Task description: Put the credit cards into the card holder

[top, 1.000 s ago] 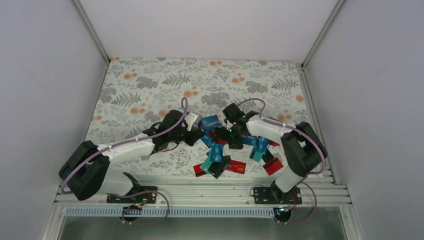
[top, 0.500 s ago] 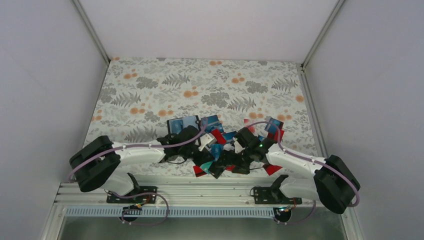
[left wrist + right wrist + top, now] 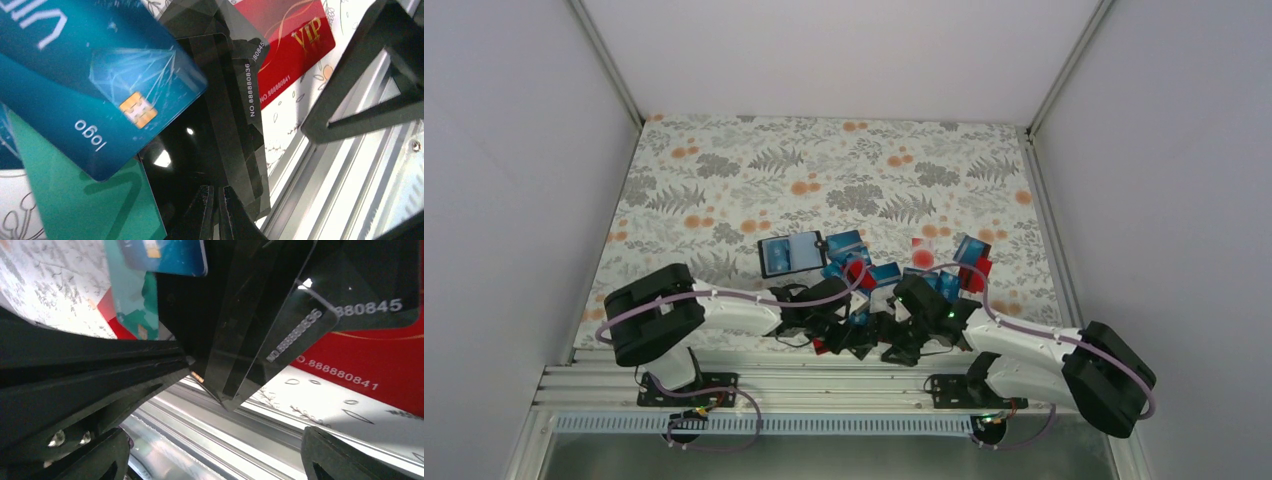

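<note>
Item one, the table (image 3: 724, 170), is covered in a leaf-and-flower print cloth. Item two is the ribbed metal rail (image 3: 824, 385) along its near edge. Item three, my two arms, are both folded low toward the middle over the near part of the cloth. The left gripper (image 3: 216, 197) has its fingers pressed together at the near edge of the black cards (image 3: 200, 130); I cannot tell whether a card edge is nipped between them. The right gripper (image 3: 246, 396) has its jaws standing wide apart with nothing clamped, and a corner of the black stack and the rail show in the gap. Item four, the credit cards (image 3: 869, 280), form a loose overlapping heap, mostly blue with red, teal and black, running from centre toward the right. Item five, the card holder (image 3: 790, 254), lies opened flat on the cloth with its grey-blue inside up. It sits at the far-left end of the heap, just beside the nearest blue cards and beyond the left gripper. Item six covers single cards in the left wrist view. A blue chip card (image 3: 95, 75) overlaps a teal one (image 3: 75, 200) and the black stack, and a red VIP card (image 3: 290, 45) lies partly under the black ones.
</note>
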Tool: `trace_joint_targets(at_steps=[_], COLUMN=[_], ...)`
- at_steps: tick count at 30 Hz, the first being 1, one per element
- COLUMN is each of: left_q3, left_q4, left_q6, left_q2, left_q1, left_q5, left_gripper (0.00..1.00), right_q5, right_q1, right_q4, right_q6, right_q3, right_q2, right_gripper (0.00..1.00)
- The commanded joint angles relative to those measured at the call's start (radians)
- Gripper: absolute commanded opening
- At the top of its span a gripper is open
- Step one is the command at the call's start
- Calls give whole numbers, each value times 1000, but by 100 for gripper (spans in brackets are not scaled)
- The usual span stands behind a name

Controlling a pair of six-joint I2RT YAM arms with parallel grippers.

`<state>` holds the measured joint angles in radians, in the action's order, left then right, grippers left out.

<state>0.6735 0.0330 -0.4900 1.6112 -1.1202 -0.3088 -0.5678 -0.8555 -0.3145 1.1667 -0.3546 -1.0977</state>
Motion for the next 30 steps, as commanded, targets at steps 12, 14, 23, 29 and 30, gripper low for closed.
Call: trace_joint_targets(at_steps=[12, 14, 23, 29, 30], left_q3=[-23, -31, -55, -64, -66], left_q4=[-39, -57, -121, -153, -163], left_q6=[-220, -222, -248, -255, -256], left_q2=[25, 24, 26, 23, 20], left_q1=[-32, -32, -32, -29, -29], left_q5=[-10, -34, -127, -155, -163], left_gripper=[3, 2, 2, 2, 2], right_q5=[-9, -20, 2, 55, 65], right_q1=[-15, -16, -16, -10, -9], right_q4=[282, 320, 403, 377, 366], right_q6=[150, 155, 218, 221, 215], right_q3=[155, 160, 171, 162, 155], right_q2=[-72, -103, -114, -30, -12], right_gripper=[55, 52, 39, 28, 27])
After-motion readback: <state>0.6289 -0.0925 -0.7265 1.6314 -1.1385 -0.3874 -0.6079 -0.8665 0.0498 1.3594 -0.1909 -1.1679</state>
